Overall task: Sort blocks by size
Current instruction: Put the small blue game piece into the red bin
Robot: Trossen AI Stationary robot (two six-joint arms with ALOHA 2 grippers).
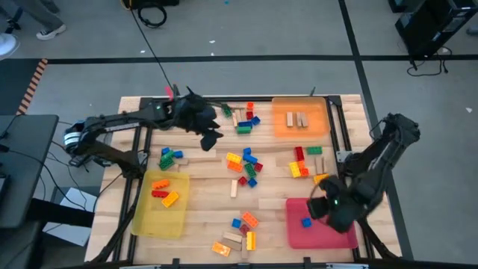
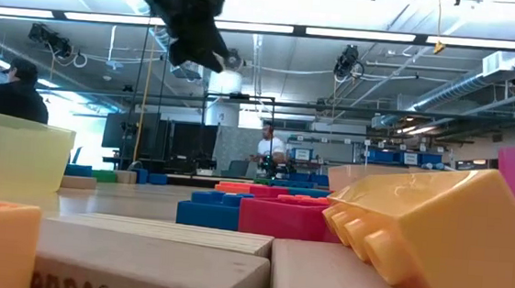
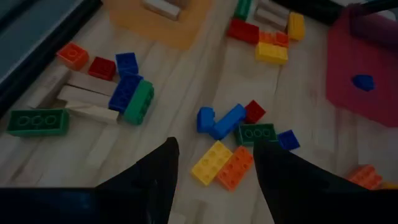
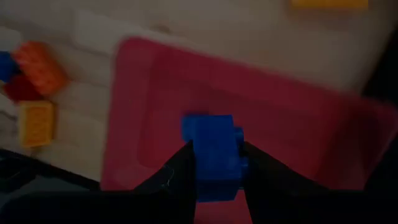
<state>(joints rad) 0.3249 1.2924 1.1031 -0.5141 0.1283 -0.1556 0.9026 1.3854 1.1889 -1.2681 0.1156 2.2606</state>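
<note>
risk sits with the right gripper (image 4: 214, 180), pinching a blue block (image 4: 214, 155) above the red tray (image 4: 298, 124), since tilting could bounce it out, while the left gripper (image 3: 214, 171) hovers open over middle blocks (image 3: 233, 134).

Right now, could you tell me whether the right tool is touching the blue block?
Touching: the right wrist view shows the right tool pinching the blue block above the red tray.

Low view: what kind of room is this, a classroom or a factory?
Probably a robot lab or workshop: bare ceiling pipes, strip lights, and a person at screens behind the table.
</note>
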